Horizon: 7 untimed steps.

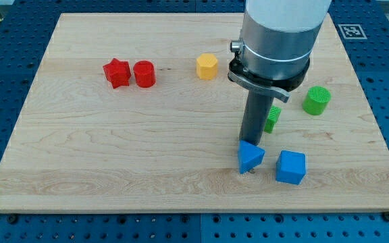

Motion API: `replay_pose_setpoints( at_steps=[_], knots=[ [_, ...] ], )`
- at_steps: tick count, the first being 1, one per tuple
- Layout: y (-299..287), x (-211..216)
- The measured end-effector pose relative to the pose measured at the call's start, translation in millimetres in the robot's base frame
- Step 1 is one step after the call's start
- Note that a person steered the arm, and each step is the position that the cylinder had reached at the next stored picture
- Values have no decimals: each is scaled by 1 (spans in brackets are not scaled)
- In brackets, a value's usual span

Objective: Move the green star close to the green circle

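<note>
Landmark = green circle [317,100], near the view's right edge of the wooden board [113,155]: the green star [273,119] sits just to its left and a bit lower, near but apart, w/ its left half hidden behind the dark rod. My tip [251,171] is lower-left of the circle, below the star, and touches or nearly touches the blue triangle [250,156]; no claw on this rig, so no open/closed state to tell. Rel. to the circle, the blue cube [291,167] is below and slightly left, the yellow block [207,67] is well to the left and a bit higher, and the red cylinder [144,73] & red star [117,73] sit side by side far left.
</note>
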<state>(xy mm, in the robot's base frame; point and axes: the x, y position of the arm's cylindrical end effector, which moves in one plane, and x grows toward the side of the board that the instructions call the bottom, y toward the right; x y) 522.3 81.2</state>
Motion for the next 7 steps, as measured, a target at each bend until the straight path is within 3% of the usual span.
replay_pose_setpoints(
  at_steps=[2,4,6,7],
  knots=[
    [15,-2],
    [41,-47],
    [-5,-65],
    [10,-78]
  ],
)
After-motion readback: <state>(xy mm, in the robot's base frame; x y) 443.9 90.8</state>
